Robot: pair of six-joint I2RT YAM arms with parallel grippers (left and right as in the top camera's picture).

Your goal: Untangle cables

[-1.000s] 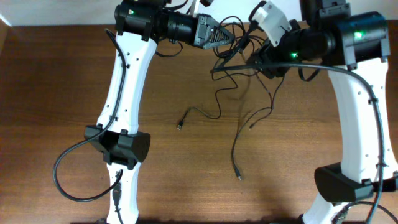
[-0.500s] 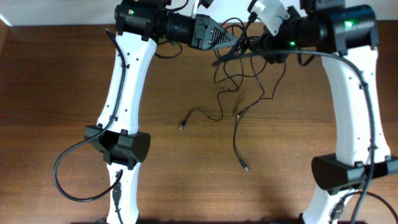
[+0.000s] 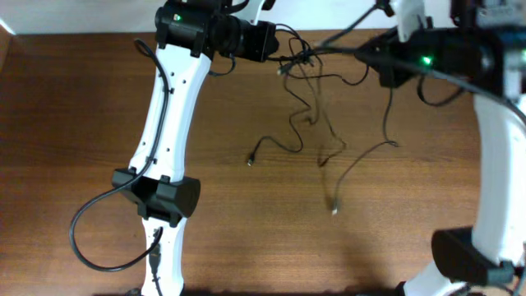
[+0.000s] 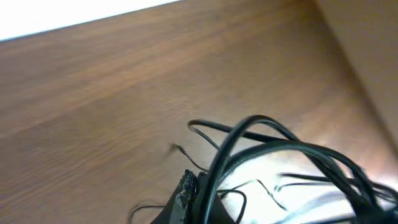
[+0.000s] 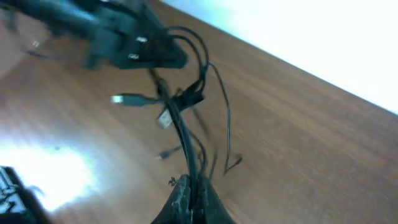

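Stretching the tangle of thin black cables (image 3: 297,59) at upper centre of the overhead frame, the left hand (image 4: 186,196) and right hand (image 5: 189,190) each clamp a strand, plug ends trailing on the brown wooden counter (image 3: 82,123); next probably calls for pulling wider to loosen the knot.

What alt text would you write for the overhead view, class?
The left gripper and right gripper, both shut, hold a tangle of thin black cables between them over a brown wooden table; loose plug ends trail below.
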